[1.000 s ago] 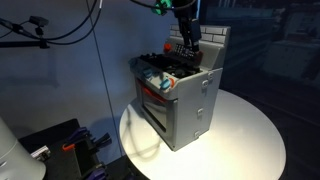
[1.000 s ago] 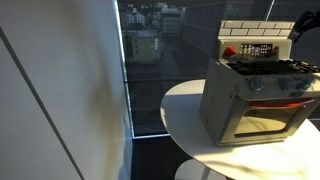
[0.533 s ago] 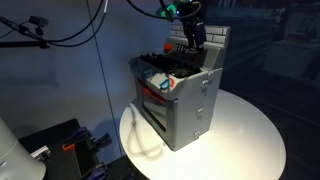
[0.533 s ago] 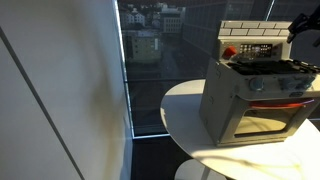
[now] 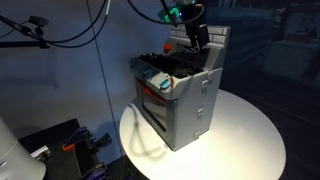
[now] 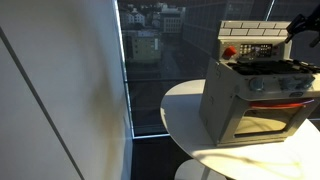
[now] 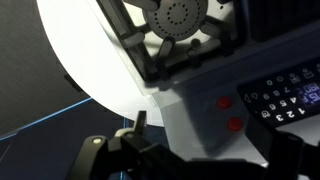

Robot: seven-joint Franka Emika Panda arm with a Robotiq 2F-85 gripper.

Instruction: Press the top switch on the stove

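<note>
The grey toy stove stands on a round white table; it also shows in an exterior view. Its brick-patterned back holds a dark panel with tiny pale bars. The top switch is the upper of the two red buttons beside that panel. My gripper hangs over the rear of the stove top, close in front of the back, its fingers apart and holding nothing. In the wrist view a burner, two red buttons and the dark panel with pale keys show just beyond my gripper.
Black burners and teal knobs lie below the gripper. The table edge is near a window. Black cables and gear sit beside the table.
My gripper has shifted a little sideways along the stove's back, nearer the upright panel. The stove has not moved.
</note>
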